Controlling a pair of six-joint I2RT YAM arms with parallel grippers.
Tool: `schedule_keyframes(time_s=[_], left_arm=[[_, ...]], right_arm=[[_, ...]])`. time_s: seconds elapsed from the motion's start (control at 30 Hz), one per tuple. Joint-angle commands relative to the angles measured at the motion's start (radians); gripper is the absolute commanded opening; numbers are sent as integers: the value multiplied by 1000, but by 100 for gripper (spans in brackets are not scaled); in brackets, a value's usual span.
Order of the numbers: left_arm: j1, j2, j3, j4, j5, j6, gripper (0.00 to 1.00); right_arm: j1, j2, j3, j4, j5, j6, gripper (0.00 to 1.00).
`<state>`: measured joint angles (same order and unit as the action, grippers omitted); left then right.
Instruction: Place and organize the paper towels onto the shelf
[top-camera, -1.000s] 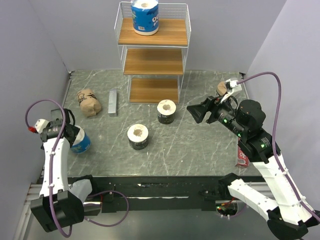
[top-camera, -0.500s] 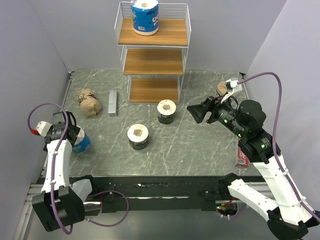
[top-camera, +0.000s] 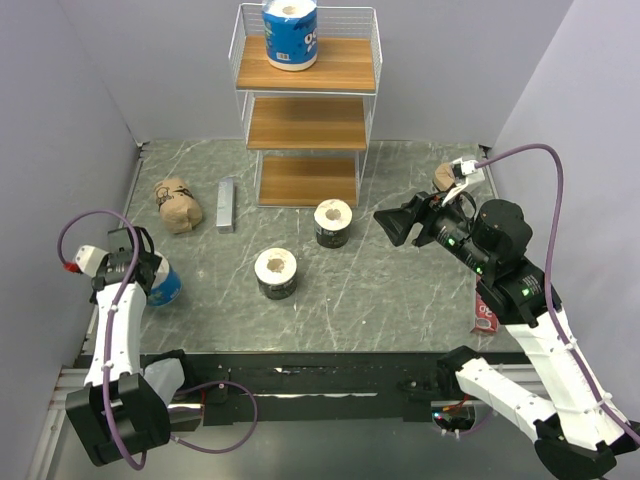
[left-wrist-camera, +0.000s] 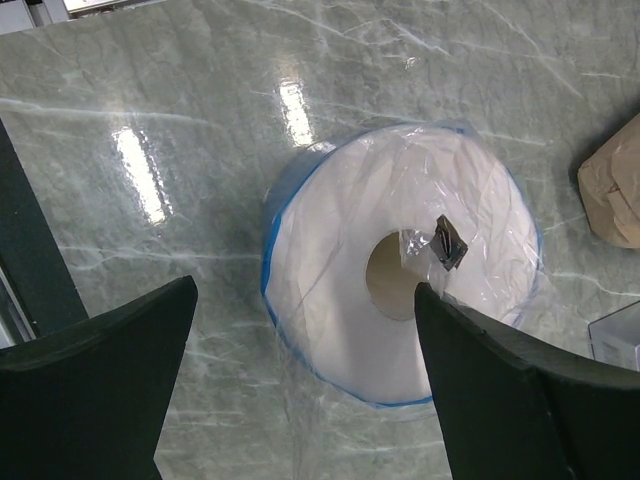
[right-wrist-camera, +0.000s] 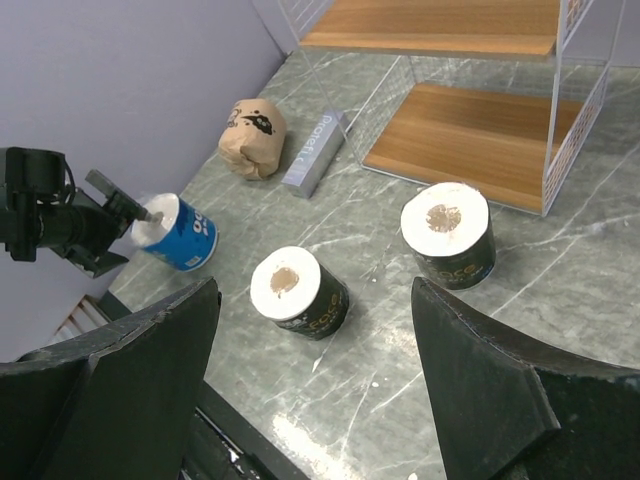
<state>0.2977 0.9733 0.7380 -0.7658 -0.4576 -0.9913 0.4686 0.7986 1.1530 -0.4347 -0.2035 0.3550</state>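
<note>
The bench carries the shelf at its far side, and one blue roll stands on the top tier. On the bench are a brown roll, a near black roll, a far black roll and a second blue roll at the left edge. The left jaws are released and spread wide with one finger beside this second blue roll and the other over its top. The right jaws are released too and hold nothing.

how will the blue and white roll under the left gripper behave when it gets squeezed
The blue-and-white roll is wound paper, so probably light and a bit squashy under the open left gripper. Its loose, crinkled clear wrap looks glossy and may slip. It seems to stand on end, so rolling is unlikely.
</note>
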Motion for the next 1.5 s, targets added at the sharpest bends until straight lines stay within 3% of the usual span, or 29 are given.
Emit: schedule_keyframes(time_s=[0.0,0.3,0.4,0.53,0.67,0.8,1.0,1.17,1.27,1.37,1.47], left_arm=[[6,-24,-14,40,20,-15,96],[6,7,-20,2,20,-66,91],[6,2,-34,26,43,-61,80],[6,1,-49,39,74,-58,75],[6,-19,-31,31,80,-40,54],[6,-57,0,40,111,50,46],[6,-130,34,137,350,282,35],[1,-165,99,166,550,353,26],[-51,-151,171,168,615,372,23],[-188,-121,273,148,558,365,21],[-421,-70,372,134,470,341,21]], right_arm=[[-1,-16,-1,45,3,10,84],[-1,-32,-7,47,6,13,84],[-1,-35,-6,41,7,12,84],[-1,-41,-7,36,10,12,84],[-4,-45,-13,39,9,18,84],[-1,-44,-19,40,3,25,84],[-2,-41,-26,28,1,22,84],[-1,-55,-27,8,26,9,84],[-2,-67,-32,-24,68,13,84],[-1,-88,-42,-44,111,22,84],[-2,-111,-56,-65,148,24,84]])
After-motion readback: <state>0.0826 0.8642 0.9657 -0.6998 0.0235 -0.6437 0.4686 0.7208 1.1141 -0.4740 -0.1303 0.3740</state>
